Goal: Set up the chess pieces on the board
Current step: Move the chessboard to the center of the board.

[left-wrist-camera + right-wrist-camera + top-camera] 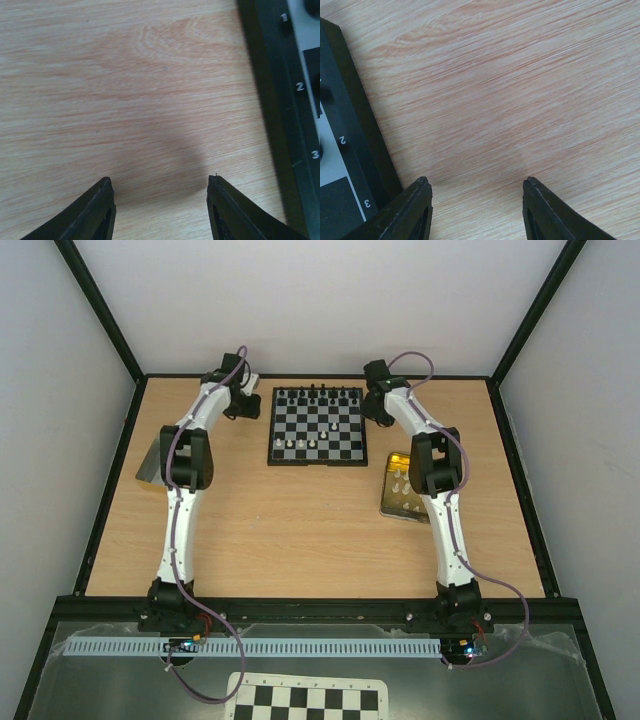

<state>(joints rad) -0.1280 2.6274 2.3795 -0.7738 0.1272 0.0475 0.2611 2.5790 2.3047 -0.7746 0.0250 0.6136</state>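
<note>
At the far middle of the table (300,530), the board (315,426) lies square to the edges, with bare wood on both its sides and a wide stretch of bare wood between it and the arm bases. A black rail runs along the table's edges, with white walls close behind it. The left gripper (161,182) hangs low over bare wood just beside the board's left frame, its fingers (95,210) standing moderately apart, with nothing between them and touching nothing. The right gripper (476,182) mirrors it by the board's right frame, jaws likewise parted and empty. Some chess pieces (300,444) stand on the board's near rows. Others appear to sit on the gold tray (390,508) near the right arm's elbow, though that arm hides part of it. Black chessmen (315,395) line the far rank.
</note>
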